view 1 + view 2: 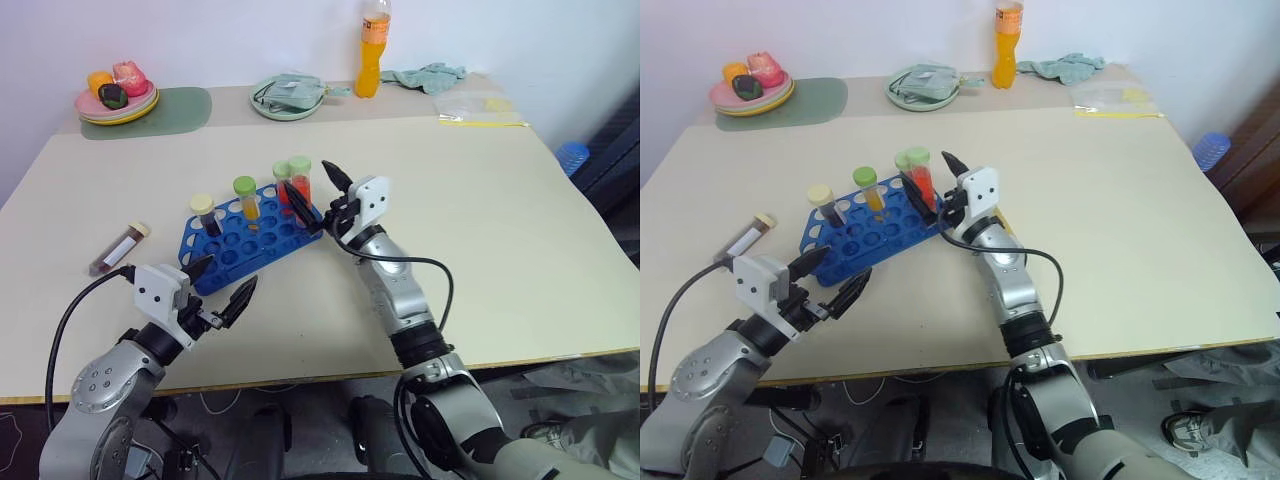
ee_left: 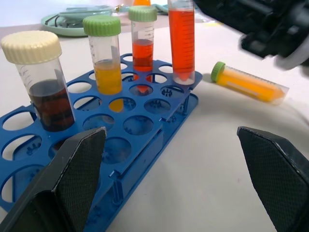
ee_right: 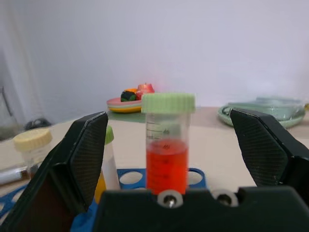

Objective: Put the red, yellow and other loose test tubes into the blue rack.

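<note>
Nearest us, our left gripper (image 1: 222,288) hangs level with its fingers spread and empty, just short of the near edge of the blue rack (image 1: 240,243), positioned in reserve. Our right gripper (image 1: 318,190) is released wide; its fingers flank the red tube (image 3: 167,144) without touching, and that tube stands upright in a far corner hole, so we judge it seated. Three more capped tubes stand in the rack. We still have loose a yellow tube (image 2: 248,82) lying just beside the rack and a dark tube (image 1: 119,248) lying left of it. Our right forearm reaches forward, wrist tipped slightly upward.
</note>
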Motion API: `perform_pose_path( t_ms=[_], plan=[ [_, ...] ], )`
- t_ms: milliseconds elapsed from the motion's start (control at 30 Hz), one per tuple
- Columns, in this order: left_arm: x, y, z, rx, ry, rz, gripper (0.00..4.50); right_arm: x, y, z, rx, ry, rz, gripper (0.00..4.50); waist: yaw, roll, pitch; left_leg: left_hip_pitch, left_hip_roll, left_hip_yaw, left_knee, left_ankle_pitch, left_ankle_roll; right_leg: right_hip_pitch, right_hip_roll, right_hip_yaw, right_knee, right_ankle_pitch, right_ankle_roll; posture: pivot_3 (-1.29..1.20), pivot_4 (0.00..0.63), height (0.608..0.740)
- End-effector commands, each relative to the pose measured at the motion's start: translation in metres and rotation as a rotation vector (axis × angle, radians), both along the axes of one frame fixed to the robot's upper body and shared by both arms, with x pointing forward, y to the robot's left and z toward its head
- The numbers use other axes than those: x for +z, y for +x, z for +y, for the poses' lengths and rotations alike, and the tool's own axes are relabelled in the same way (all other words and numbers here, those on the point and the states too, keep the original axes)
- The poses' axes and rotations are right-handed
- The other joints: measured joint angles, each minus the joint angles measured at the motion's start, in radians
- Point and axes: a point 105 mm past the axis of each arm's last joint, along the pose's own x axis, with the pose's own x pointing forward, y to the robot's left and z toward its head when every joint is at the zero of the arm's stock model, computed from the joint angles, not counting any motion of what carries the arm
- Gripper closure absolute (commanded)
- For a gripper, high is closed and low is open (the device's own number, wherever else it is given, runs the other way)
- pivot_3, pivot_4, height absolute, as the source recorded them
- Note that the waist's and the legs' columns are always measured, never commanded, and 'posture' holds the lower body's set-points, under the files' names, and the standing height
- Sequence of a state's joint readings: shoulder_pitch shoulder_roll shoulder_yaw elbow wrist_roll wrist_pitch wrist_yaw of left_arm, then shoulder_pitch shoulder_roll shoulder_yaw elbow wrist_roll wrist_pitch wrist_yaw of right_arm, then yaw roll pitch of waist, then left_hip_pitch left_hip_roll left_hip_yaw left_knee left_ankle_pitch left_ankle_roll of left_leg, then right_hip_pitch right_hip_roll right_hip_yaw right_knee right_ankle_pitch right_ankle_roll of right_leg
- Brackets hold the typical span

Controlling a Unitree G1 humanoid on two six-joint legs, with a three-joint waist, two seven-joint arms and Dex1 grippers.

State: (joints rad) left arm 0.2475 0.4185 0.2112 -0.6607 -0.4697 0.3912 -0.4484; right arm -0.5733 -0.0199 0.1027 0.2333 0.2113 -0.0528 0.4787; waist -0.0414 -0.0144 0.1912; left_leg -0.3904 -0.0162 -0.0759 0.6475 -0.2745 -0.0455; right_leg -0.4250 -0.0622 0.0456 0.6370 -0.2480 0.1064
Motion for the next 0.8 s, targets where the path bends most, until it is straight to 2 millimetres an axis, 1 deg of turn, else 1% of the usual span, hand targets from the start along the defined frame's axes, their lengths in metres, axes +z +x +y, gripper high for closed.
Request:
perform_pose_path(
  t_ms=[33,100,200,300,433,633,800],
  plan=[
    [0.007,-0.001,-0.005,-0.008,-0.007,-0.04,0.0,0.013,-0.008,-0.009,0.044,-0.037,0.042,0.07,0.0,0.0,0.0,0.0,0.0,0.0,0.0,0.0,0.0,0.0,0.0,0.0,0.0,0.0,0.0,0.0,0.15,0.74],
    [0.007,-0.001,-0.006,-0.011,-0.011,-0.041,0.0,0.011,-0.006,-0.01,0.069,-0.07,0.131,0.07,-0.003,0.0,0.0,0.0,0.0,0.0,0.0,0.0,0.0,0.0,0.0,0.0,0.0,0.0,0.0,0.0,0.15,0.74],
    [0.006,0.0,-0.008,-0.016,-0.013,-0.041,0.0,0.014,-0.003,-0.007,0.118,-0.097,0.248,0.07,-0.005,0.0,0.0,0.001,0.001,0.0,0.0,0.0,0.0,0.0,0.001,0.0,0.002,0.0,0.0,0.0,0.15,0.74],
    [0.005,0.0,-0.006,-0.016,-0.014,-0.039,0.0,0.015,-0.003,-0.001,0.21,-0.15,0.369,0.07,-0.002,0.0,0.0,0.001,0.001,0.001,0.0,0.0,0.0,-0.001,0.001,0.0,0.003,0.0,-0.001,0.0,0.15,0.74],
    [0.001,-0.001,-0.003,-0.013,-0.014,-0.035,0.0,0.026,0.006,0.007,0.24,-0.148,0.413,0.07,-0.002,0.0,0.0,0.001,0.0,0.001,0.0,0.0,0.0,0.0,0.001,0.0,0.002,0.0,-0.001,0.0,0.15,0.74],
    [-0.007,-0.003,0.001,0.002,-0.016,-0.034,0.0,0.024,0.018,0.018,0.256,-0.184,0.483,0.07,-0.002,0.0,0.0,0.0,0.0,0.001,0.0,0.0,0.0,0.0,0.0,0.0,0.002,0.0,0.0,0.0,0.15,0.74],
    [-0.013,-0.006,0.004,0.009,-0.016,-0.032,0.0,0.023,0.024,0.024,0.258,-0.204,0.467,0.07,-0.003,0.0,0.0,0.0,0.0,0.001,0.0,0.0,0.0,-0.001,0.0,0.0,0.002,0.0,0.0,0.0,0.15,0.74]
  ],
)
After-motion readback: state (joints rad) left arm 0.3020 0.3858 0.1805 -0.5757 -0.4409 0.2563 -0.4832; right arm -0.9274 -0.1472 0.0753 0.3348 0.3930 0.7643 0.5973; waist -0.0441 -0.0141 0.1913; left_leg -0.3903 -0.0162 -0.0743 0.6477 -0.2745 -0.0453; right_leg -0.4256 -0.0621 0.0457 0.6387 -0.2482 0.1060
